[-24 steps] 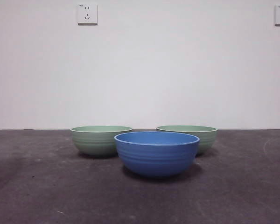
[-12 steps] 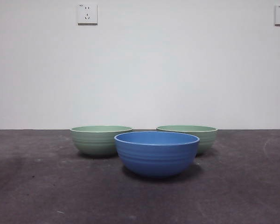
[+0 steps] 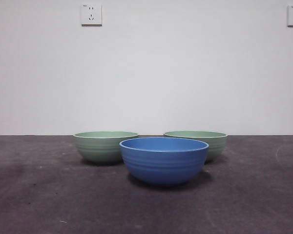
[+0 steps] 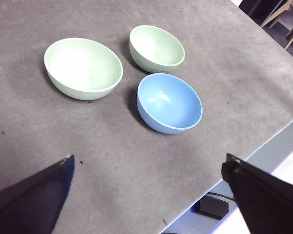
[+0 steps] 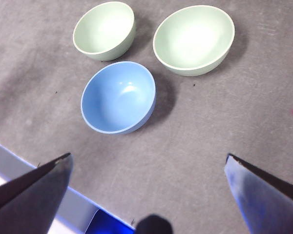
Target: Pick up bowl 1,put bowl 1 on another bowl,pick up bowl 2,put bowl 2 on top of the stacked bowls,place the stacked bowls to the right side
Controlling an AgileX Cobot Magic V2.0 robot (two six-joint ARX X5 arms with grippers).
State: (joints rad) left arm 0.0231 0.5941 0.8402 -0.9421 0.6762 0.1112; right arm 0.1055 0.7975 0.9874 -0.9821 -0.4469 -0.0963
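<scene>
The blue ridged bowl (image 3: 164, 160) stands alone at the front middle of the table, also in the left wrist view (image 4: 169, 103) and the right wrist view (image 5: 118, 97). Two pale green bowls stand behind it, one at the left (image 3: 105, 146) (image 4: 83, 68) (image 5: 103, 30) and one at the right (image 3: 200, 142) (image 4: 156, 48) (image 5: 194, 39). All three are empty and apart from each other. My left gripper (image 4: 149, 187) and right gripper (image 5: 146, 183) hang open high above the table, both well away from the bowls and out of the front view.
The dark grey tabletop (image 3: 49, 195) stretches around the bowls. Its near edge (image 4: 244, 163) shows in both wrist views, with floor and a black box (image 4: 211, 206) below. A white wall with two sockets (image 3: 91, 14) closes the back.
</scene>
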